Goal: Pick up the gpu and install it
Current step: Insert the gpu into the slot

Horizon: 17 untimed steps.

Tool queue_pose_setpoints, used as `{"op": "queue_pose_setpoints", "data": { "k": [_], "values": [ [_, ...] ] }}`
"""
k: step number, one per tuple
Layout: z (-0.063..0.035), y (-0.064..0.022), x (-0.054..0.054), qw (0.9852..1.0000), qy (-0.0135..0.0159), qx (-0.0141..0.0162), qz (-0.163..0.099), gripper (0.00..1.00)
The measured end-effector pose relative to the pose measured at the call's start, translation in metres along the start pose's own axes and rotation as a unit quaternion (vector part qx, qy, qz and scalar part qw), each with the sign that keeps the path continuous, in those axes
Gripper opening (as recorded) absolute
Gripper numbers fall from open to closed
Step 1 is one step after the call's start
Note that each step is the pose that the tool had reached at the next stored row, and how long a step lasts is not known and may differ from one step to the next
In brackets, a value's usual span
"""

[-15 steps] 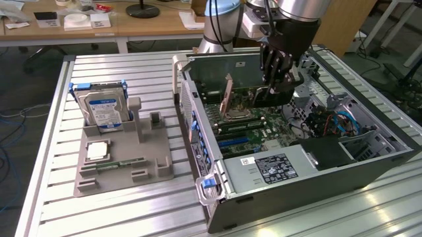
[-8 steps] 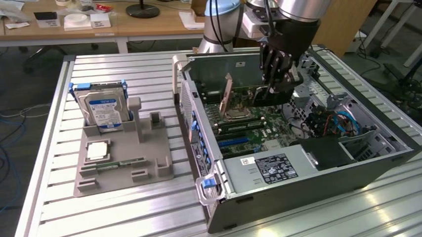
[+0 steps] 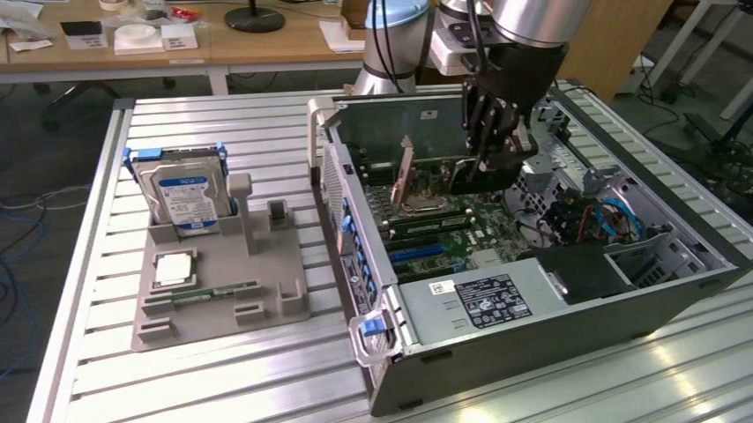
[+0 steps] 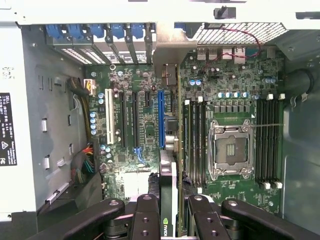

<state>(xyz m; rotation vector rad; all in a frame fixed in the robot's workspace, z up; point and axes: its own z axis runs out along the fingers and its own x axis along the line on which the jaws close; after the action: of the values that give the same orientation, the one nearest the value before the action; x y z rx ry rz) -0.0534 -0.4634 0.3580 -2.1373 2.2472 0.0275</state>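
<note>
The gpu (image 4: pixel 169 200) is a thin black card seen edge-on, with a small green logo near my fingers. My gripper (image 4: pixel 172 220) is shut on it, one black finger (image 4: pixel 147 215) on each side. In the exterior view the gripper (image 3: pixel 485 163) reaches down into the open computer case (image 3: pixel 353 229). There the gpu (image 3: pixel 438 176) stands on edge just over the motherboard (image 3: pixel 459 229), its end bracket toward the case's rear wall. In the wrist view the card runs alongside the long blue slot (image 4: pixel 161 120); I cannot tell whether it is seated.
A grey fixture (image 3: pixel 271 291) at the exterior view's left holds the silver hard drive (image 3: pixel 182 198), a processor chip (image 3: pixel 175 269) and a green memory stick (image 3: pixel 218 289). Inside the case are the empty processor socket (image 4: pixel 231 147), memory slots (image 4: pixel 267 140), cables (image 3: pixel 588 220) and the power supply (image 3: pixel 495 300).
</note>
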Motion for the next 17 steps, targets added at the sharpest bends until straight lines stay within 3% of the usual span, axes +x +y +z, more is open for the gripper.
{"op": "queue_pose_setpoints", "data": {
  "k": [17],
  "values": [
    [0.0014, 0.0038, 0.0003, 1.0, -0.0001, 0.0, 0.0, 0.27]
  ]
}}
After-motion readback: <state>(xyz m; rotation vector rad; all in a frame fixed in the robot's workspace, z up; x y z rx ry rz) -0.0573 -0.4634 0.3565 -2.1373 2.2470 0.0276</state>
